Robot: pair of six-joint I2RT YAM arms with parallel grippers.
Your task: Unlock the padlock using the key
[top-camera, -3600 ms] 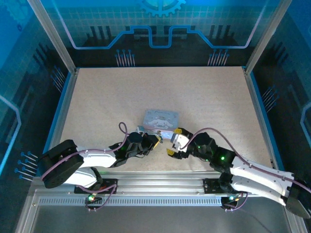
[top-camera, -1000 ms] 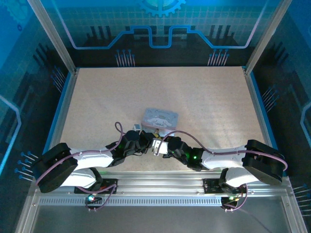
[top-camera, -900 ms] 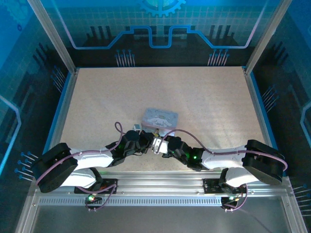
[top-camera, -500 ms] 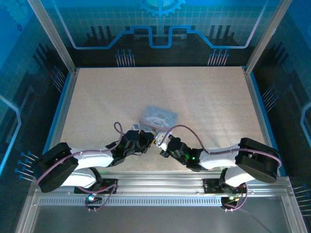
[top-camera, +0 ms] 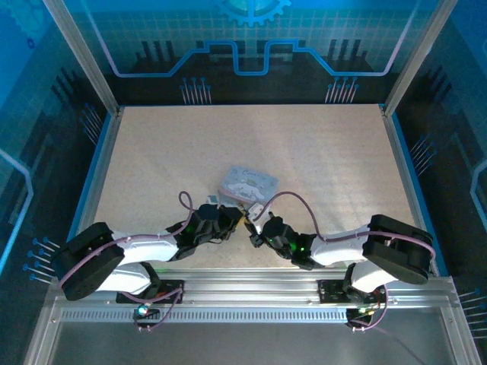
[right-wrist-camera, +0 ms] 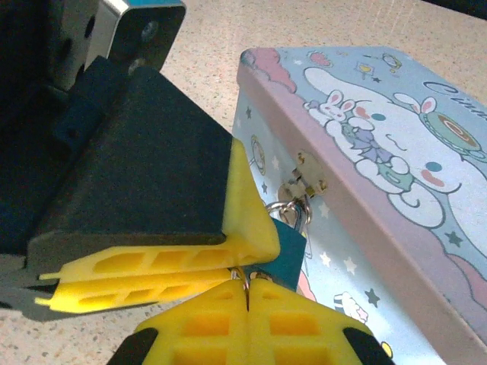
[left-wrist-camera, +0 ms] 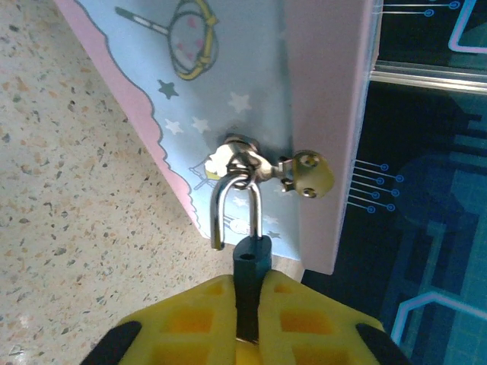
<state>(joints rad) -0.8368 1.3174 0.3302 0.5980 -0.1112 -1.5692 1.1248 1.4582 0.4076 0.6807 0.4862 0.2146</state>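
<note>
The padlock [left-wrist-camera: 251,262] has a dark teal body and hangs by its silver shackle [left-wrist-camera: 236,205] from the hasp of a pale cartoon-printed tin [left-wrist-camera: 228,91]. One shackle leg stands free of the body. My left gripper [left-wrist-camera: 249,284] is shut on the padlock body, with its yellow fingers [right-wrist-camera: 152,266] flat on each side. My right gripper [right-wrist-camera: 247,290] meets the padlock [right-wrist-camera: 293,247] from below, shut on the thin metal key [right-wrist-camera: 246,278] at the lock's underside. From above, the left gripper [top-camera: 240,220] and the right gripper [top-camera: 252,226] meet at the tin's near edge.
The tin [top-camera: 247,182] lies a little left of the table's middle and is tilted. The speckled tabletop [top-camera: 319,152] stretches open behind it and to both sides. Blue walls and a metal rail [top-camera: 243,293] bound the workspace.
The tin has turned slightly. My right arm's elbow has swung inward to the left. Both grippers stay at the padlock.
</note>
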